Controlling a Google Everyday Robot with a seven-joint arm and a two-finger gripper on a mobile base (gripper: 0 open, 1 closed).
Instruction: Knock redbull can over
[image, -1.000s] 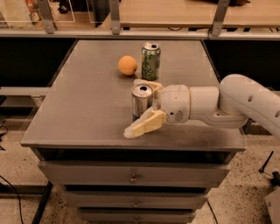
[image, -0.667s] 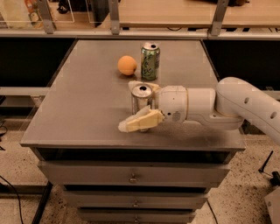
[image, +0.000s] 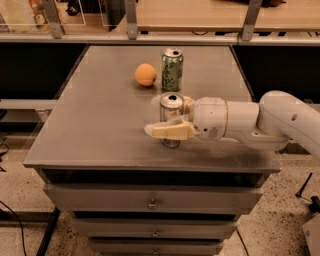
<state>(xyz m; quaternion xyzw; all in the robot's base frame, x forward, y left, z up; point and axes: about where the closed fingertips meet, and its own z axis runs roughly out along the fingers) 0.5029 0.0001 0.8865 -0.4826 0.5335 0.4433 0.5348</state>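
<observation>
The redbull can (image: 171, 104), slim and silver with a pull-tab top, stands upright near the front middle of the grey metal table (image: 100, 125). My gripper (image: 164, 119) reaches in from the right on a white arm and is open. Its near pale finger (image: 169, 131) lies level across the front of the can's lower half. The far finger (image: 186, 103) shows just behind the can's right side, so the can stands between the two. I cannot tell whether either finger touches it.
A green can with pale lettering (image: 172, 70) stands upright behind the redbull can, with an orange (image: 145, 74) to its left. The table sits on a cabinet of drawers (image: 150, 202). A shelf with metal posts (image: 131, 20) runs along the back.
The near finger has swung up from a downward slant to level and now crosses the front of the can. The can still stands upright but has shifted a little to the right.
</observation>
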